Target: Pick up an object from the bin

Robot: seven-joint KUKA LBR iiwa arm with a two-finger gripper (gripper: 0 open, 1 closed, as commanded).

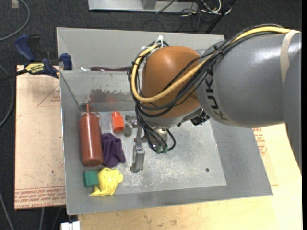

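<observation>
Camera view: gripper [137, 150] is low in mid-bin. We can't tell how wide it's open, and we see nothing in it. Nearest thing is the purple cloth [112, 148] at its 9 o'clock, against the red bottle [90, 139]. We judge the cloth light and limp; pinch a raised fold.

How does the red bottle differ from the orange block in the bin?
The red bottle is far larger than the orange block. The bottle is long and round with a narrow cap; the block is short and boxy. The bottle lies beside the purple cloth; the block sits apart, nearer the middle. Both rest on the bin floor.
</observation>
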